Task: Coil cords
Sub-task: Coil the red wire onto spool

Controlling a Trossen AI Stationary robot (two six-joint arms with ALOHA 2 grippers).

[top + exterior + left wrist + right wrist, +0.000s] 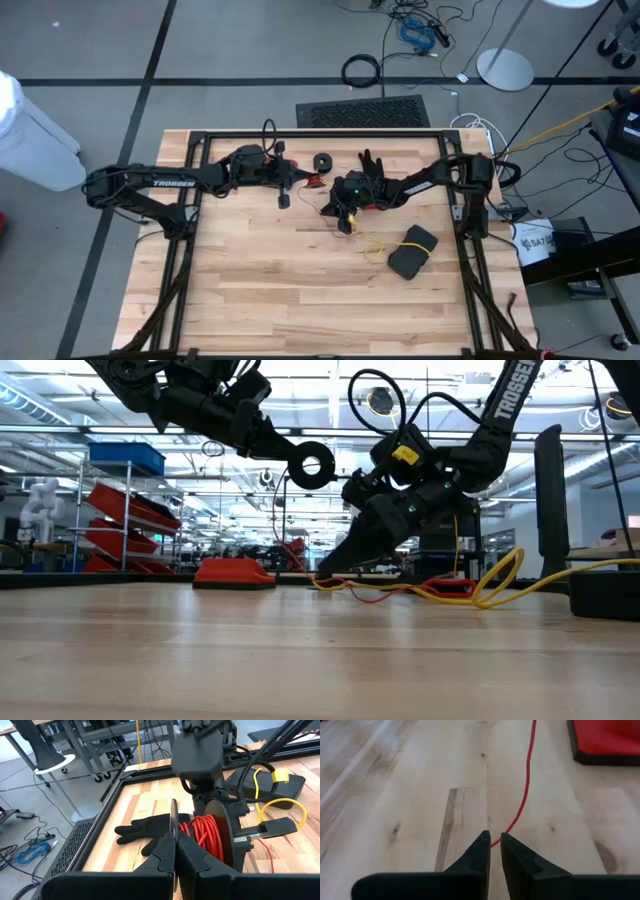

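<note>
Left gripper [283,199] sits left of table centre in the high view, the right gripper [343,222] just beside it near the black glove [371,165]; the yellow cord [372,246] trails loose toward a dark pouch [412,251], so a snag there looks possible if the arm pulls. Low view: left arm holds a round black reel [311,465] well above the wooden table [300,660], while the right gripper [335,565] is tipped down to the tangle of red-orange cord [400,591] and yellow cord [500,575]; the two lines cross, so winding one may drag the other. Left wrist view: fingers [165,855] pressed together on the thin rim of the reel [220,835], red-orange coil [202,837] already wound on it; an edge grip like this could slip. Right wrist view: right gripper [494,845] nearly together, pinching the red-orange cord [522,795] at the tips; cord is thin and may slide out under tension
</note>
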